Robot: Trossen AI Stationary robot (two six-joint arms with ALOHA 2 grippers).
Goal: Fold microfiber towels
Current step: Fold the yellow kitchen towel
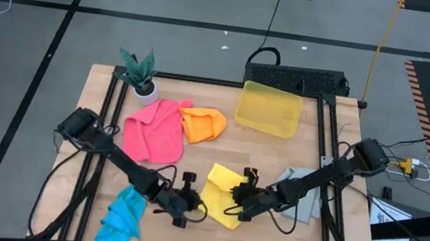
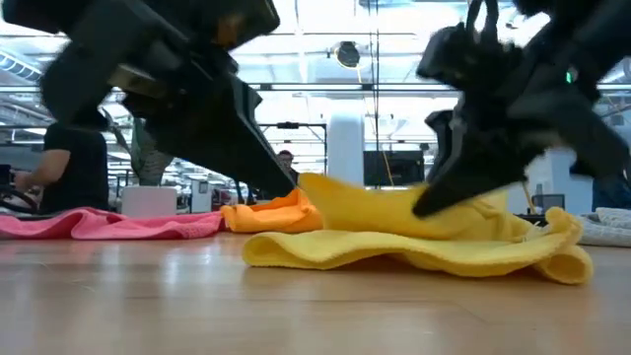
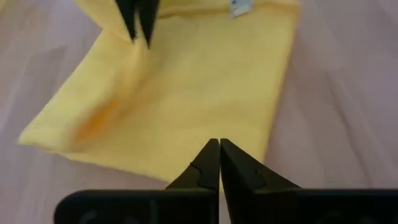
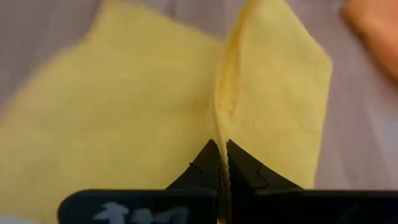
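Observation:
The yellow towel (image 1: 220, 194) lies near the table's front middle, with part of it raised in a ridge (image 2: 375, 202) and the remainder flat on the wood. My right gripper (image 4: 222, 146) comes in from the right and is shut on that ridge. My left gripper (image 3: 219, 144) is shut at the towel's left near edge (image 1: 205, 209), and no cloth shows between its tips. In the low view its tip (image 2: 294, 187) stands right beside the towel's raised left end. My left gripper's shut tips stand at the yellow towel's near edge (image 3: 186, 171); whether they touch or hold cloth, I cannot tell. My right gripper pinches a raised fold of the yellow towel (image 4: 225, 118) between its two fingers, and the cloth shows as a thin line between them. The fingers slant down from the table's right and lie along the fold. The fold stands up from the table; the towel's other parts lie flat.
A pink towel (image 1: 155, 129) and an orange towel (image 1: 202, 125) lie at the back left, a blue one (image 1: 123, 217) at the front left, a grey one (image 1: 303, 189) at the right. A yellow bin (image 1: 268, 109) and a potted plant (image 1: 140, 73) stand at the back.

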